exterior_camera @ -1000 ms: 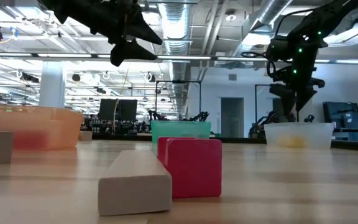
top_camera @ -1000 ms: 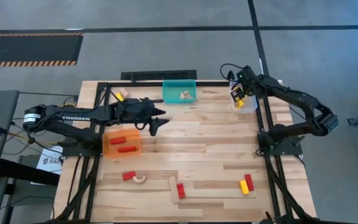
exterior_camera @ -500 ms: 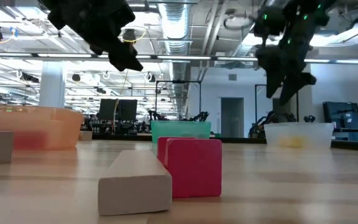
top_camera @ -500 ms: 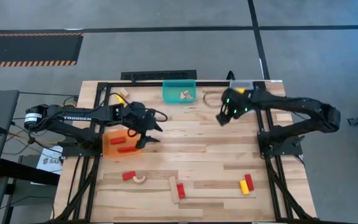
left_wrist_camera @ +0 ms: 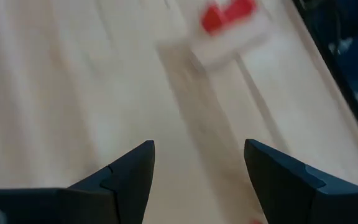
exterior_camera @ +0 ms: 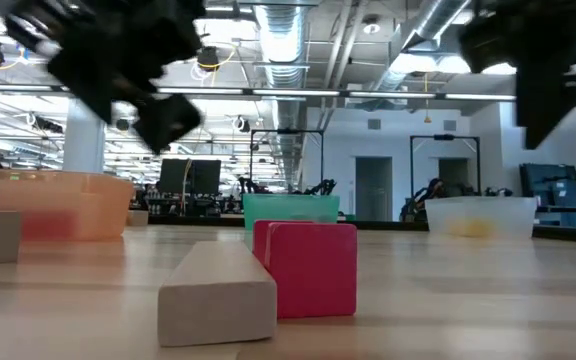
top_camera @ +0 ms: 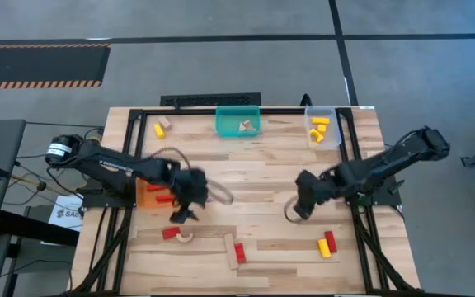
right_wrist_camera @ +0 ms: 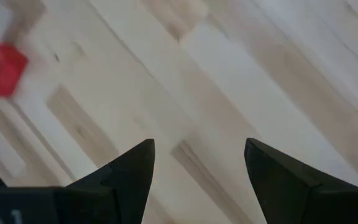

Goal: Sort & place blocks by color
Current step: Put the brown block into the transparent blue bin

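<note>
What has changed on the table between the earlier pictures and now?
Both arms swung from the far side toward the near blocks. The left gripper went from beside the teal plastic bin to just past the orange plastic bin. The right gripper left the clear plastic bin for the table's middle. Both are open and empty. Blocks and bins stayed put.

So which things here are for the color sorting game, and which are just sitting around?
For the job:
- loose blocks: red block, wooden arch, wooden bar, red block by the bar, red and yellow pair, pale block
- orange bin, teal bin, clear bin
- left gripper and right gripper, both open and empty

Just around:
- table
- black frame
</note>
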You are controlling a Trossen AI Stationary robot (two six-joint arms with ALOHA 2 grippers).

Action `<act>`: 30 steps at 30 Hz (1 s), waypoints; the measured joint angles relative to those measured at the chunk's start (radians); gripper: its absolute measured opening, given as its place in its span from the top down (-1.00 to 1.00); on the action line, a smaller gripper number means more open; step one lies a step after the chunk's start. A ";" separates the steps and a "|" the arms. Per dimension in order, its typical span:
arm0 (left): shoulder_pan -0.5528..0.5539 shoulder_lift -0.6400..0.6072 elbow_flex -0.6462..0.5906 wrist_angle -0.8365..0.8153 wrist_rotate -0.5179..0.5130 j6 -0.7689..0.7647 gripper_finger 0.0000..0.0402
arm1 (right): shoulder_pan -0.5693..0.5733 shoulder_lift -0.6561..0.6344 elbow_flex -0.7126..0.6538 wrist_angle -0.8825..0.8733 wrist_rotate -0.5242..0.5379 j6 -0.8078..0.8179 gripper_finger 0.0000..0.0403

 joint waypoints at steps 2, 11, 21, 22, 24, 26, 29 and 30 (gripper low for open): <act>-0.092 0.000 0.001 -0.052 -0.045 -0.133 -0.17 | 0.068 0.000 0.000 -0.021 0.042 0.034 -0.34; -0.504 0.000 0.001 -0.067 -0.520 -0.579 -0.17 | 0.224 0.000 0.000 -0.033 0.140 0.033 -0.34; -0.594 0.150 0.001 -0.033 -0.597 -0.786 -0.17 | 0.236 0.000 0.000 -0.037 0.143 0.017 -0.34; -0.594 0.170 0.002 -0.022 -0.598 -0.787 -0.17 | 0.236 0.000 0.000 -0.037 0.143 0.019 -0.34; -0.596 0.209 0.001 -0.015 -0.594 -0.790 -0.17 | 0.236 0.000 0.000 -0.037 0.143 0.023 -0.34; -0.597 0.244 0.001 -0.010 -0.580 -0.790 -0.17 | 0.236 0.000 0.000 -0.036 0.143 0.024 -0.34; -0.600 0.266 0.005 -0.007 -0.590 -0.799 -0.17 | 0.235 0.000 0.000 -0.036 0.143 0.024 -0.34; -0.601 0.272 0.005 -0.006 -0.592 -0.803 -0.17 | 0.235 0.000 0.000 -0.036 0.143 0.023 -0.34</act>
